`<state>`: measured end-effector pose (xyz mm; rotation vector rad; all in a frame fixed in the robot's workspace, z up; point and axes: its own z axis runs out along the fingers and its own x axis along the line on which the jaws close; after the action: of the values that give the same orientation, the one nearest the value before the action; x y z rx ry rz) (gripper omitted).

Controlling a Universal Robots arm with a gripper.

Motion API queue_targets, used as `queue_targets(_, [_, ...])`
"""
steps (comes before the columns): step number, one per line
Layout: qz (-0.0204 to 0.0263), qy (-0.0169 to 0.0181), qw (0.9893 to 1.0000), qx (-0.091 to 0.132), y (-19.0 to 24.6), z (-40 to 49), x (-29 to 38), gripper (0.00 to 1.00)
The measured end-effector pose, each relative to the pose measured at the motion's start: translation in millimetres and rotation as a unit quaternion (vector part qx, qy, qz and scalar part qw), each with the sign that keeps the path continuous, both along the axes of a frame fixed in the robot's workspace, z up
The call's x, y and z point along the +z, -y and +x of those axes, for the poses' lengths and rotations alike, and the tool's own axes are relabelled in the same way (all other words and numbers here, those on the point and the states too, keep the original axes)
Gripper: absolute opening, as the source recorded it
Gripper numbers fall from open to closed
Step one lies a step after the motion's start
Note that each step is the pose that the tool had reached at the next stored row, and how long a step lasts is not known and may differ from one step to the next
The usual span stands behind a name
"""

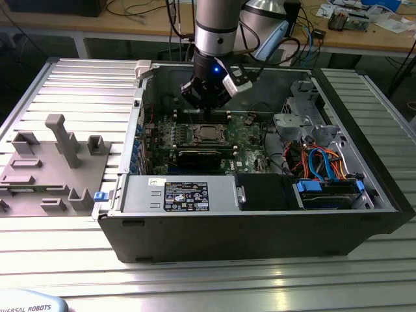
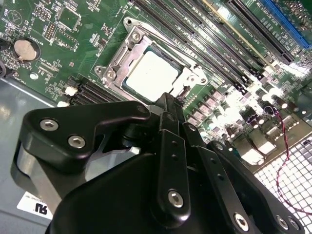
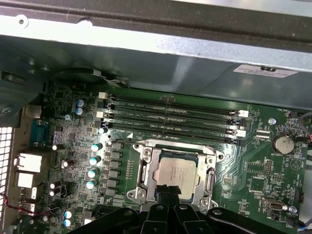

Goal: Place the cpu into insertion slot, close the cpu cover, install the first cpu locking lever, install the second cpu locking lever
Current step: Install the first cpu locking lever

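Looking down past the claw [image 2: 168,105], whose fingers sit pressed together and hold nothing, you see the cpu [image 2: 152,76] already lying flat in the insertion slot [image 3: 146,168] with the cpu cover [image 2: 127,45] down around it. Treat the chip as light, stiff and fragile, touching only its edges, and the thin cover as springy metal. The memory slots [image 3: 170,114] crowd just beside the socket, with the case wall [image 3: 146,53] beyond.
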<state>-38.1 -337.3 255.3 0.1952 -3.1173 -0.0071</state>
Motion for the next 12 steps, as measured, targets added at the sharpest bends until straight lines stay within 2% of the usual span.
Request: queue_targets(12, [0.0000,0.0006,1.0000,0.000,0.0,-5.6,0.6,0.11])
